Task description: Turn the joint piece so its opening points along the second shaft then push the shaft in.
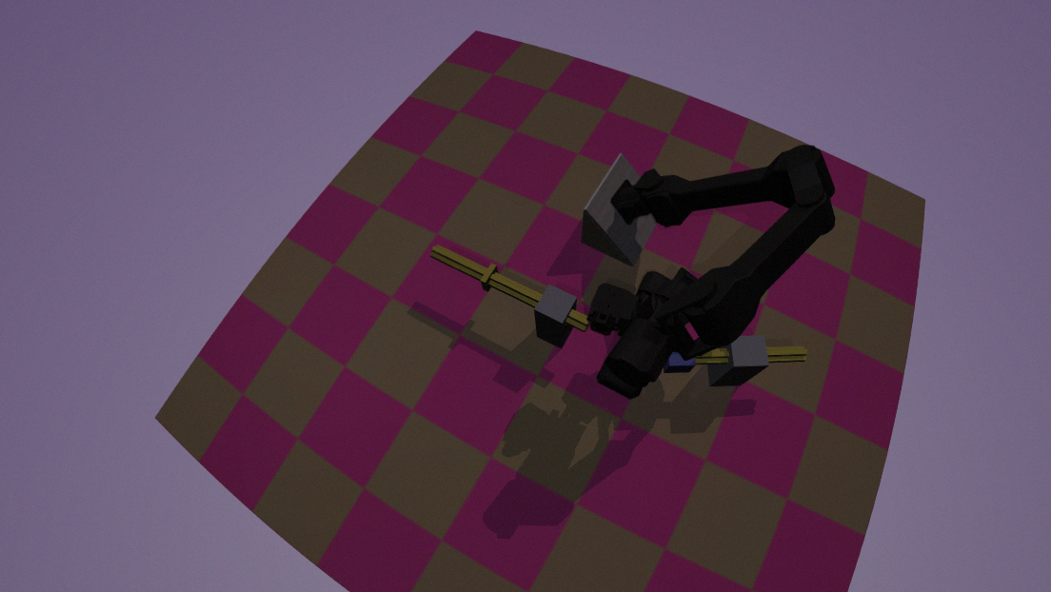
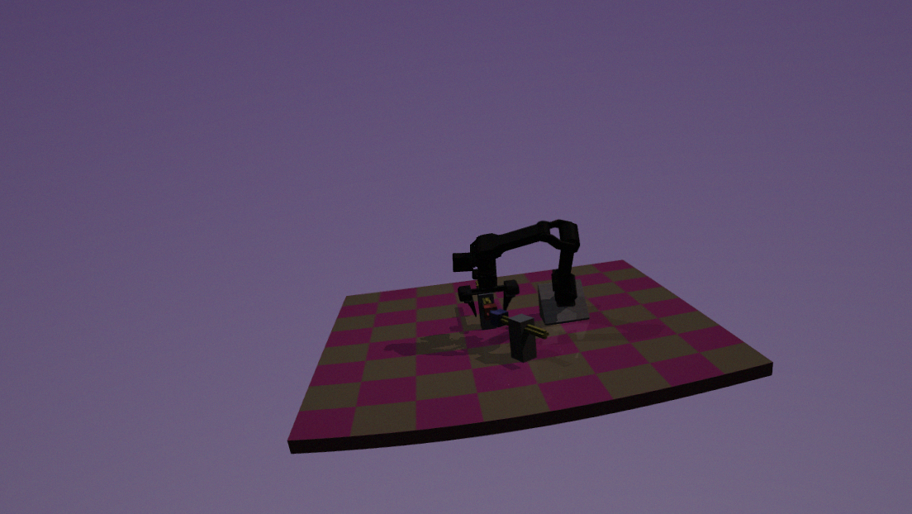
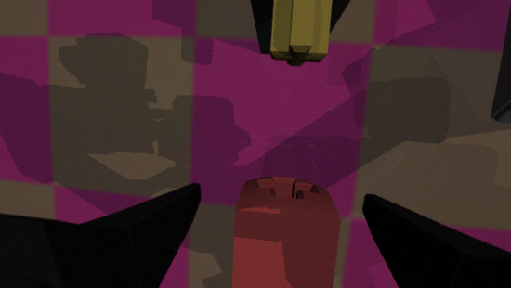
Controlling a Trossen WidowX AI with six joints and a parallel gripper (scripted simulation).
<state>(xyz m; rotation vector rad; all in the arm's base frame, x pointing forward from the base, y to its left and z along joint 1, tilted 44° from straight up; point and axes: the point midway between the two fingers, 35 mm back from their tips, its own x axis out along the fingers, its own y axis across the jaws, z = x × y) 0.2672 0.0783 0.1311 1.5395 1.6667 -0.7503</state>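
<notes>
My gripper (image 2: 490, 312) (image 3: 280, 196) is open, its fingers apart on either side of the red joint piece (image 2: 489, 306) (image 3: 259, 265) with gaps on both sides. The arm hides the red piece in the top view. In the wrist view its slotted end faces the second yellow shaft (image 1: 516, 287) (image 3: 304, 28), with a gap between them; exact alignment is hard to tell. That shaft has a collar (image 1: 488, 276) and passes through a grey block (image 1: 556, 303). A blue hinge part (image 1: 680, 362) (image 2: 499, 314) joins the first yellow shaft (image 1: 788, 355) (image 2: 538, 330), held in another grey block (image 1: 748, 352) (image 2: 522, 338).
A grey wedge (image 1: 604, 239) (image 2: 577, 313) stands under the arm's base. The arm reaches over the joint from the wedge's side. The checkered board (image 1: 301, 360) (image 2: 446, 415) lies beneath everything, with shadows of the arm and shafts on it.
</notes>
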